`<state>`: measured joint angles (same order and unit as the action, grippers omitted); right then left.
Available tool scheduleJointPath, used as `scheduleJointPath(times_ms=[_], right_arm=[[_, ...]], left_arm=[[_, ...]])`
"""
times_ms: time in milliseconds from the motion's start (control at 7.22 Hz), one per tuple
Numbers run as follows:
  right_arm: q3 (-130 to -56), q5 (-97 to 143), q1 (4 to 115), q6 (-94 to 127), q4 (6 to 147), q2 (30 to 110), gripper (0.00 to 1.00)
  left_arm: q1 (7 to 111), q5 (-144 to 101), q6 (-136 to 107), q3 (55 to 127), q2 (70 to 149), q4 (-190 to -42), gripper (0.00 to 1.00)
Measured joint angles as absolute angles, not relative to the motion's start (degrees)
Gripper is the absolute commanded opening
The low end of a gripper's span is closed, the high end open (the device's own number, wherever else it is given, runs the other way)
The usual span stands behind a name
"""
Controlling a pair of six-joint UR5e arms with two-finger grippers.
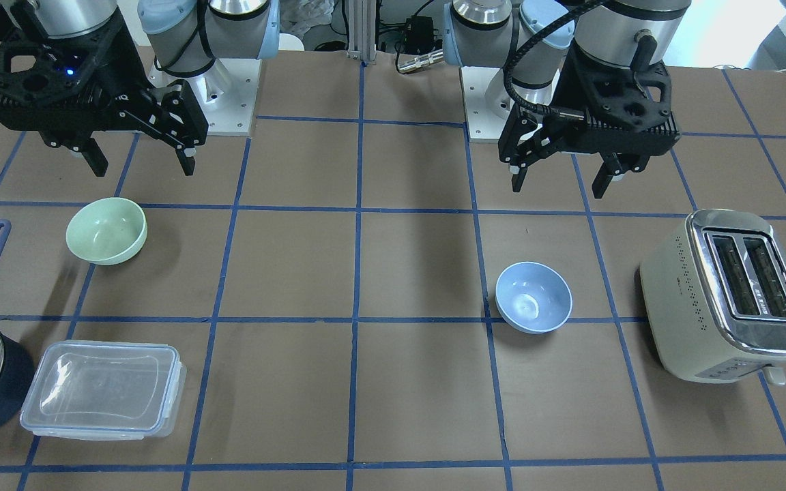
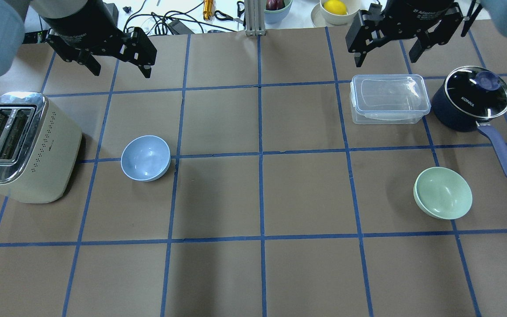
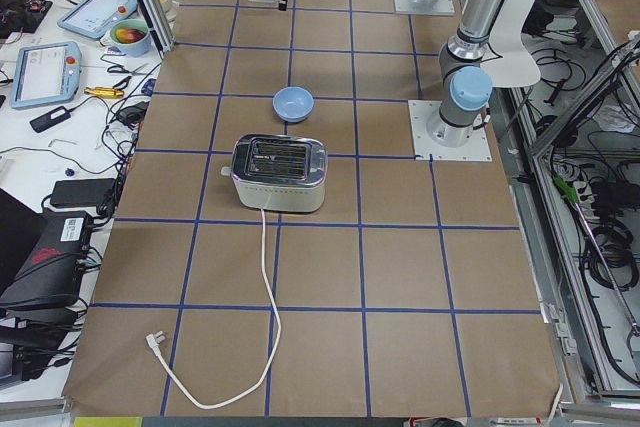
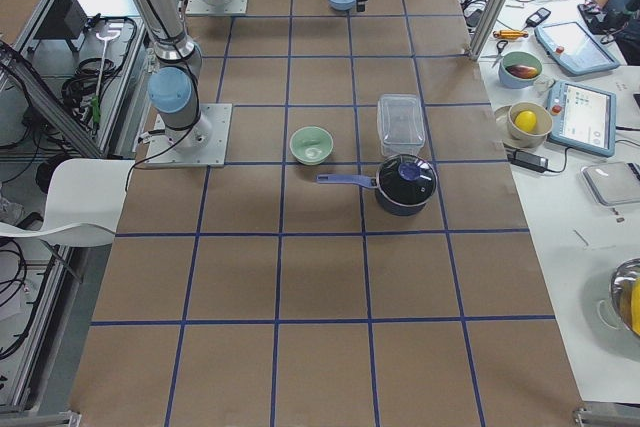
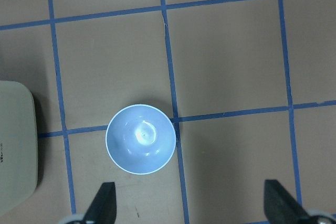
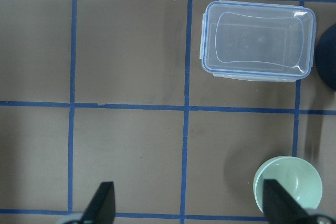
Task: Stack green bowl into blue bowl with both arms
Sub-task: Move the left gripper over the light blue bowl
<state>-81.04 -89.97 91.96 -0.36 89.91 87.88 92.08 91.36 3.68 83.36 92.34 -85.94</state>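
The green bowl (image 1: 106,230) (image 2: 442,192) stands upright on the table on my right side; in the right wrist view it (image 6: 287,184) sits at the lower right. The blue bowl (image 1: 533,297) (image 2: 145,158) stands upright on my left side, and in the left wrist view it (image 5: 140,139) lies just ahead of the fingertips. My left gripper (image 1: 560,179) (image 2: 120,72) is open and empty, high above the table near the blue bowl. My right gripper (image 1: 140,165) (image 2: 385,59) is open and empty, high above the table near the green bowl.
A cream toaster (image 1: 727,296) (image 2: 20,147) stands beside the blue bowl on the table's left side. A clear lidded container (image 1: 103,389) (image 2: 387,99) and a navy saucepan with glass lid (image 2: 471,103) stand near the green bowl.
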Motion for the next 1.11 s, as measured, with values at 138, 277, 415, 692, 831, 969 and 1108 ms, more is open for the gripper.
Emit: scheduleJointPath(times_ms=[138,277,415,692,831,969,1108], right_arm=[[-81.0,-90.0,92.0,-0.4,89.9,87.9,1.0],[-81.0,-90.1,92.0,-0.4,89.9,87.9,1.0],[-81.0,-90.1,92.0,-0.4,89.9,87.9,1.0],[-81.0,-90.1,92.0,-0.4,89.9,87.8,1.0],[-81.0,-90.1,91.9,-0.4,89.9,87.8,1.0],[-81.0,-90.1,92.0,-0.3,89.8,87.8,1.0],[-81.0,-90.1,92.0,-0.3,89.8,87.8,1.0]], left_arm=[[92.1,91.5,3.7,83.4,92.3,-86.1,1.0],[92.1,91.6,3.7,83.8,92.2,-86.3,1.0],[92.0,91.6,3.7,84.6,92.0,-86.5,1.0],[91.1,91.6,3.7,85.9,92.2,-88.6,1.0],[90.0,91.4,3.6,86.8,93.4,-89.1,1.0],[89.0,91.3,3.5,89.2,95.0,-87.8,1.0],[88.5,91.4,3.3,94.6,96.8,-82.2,1.0]])
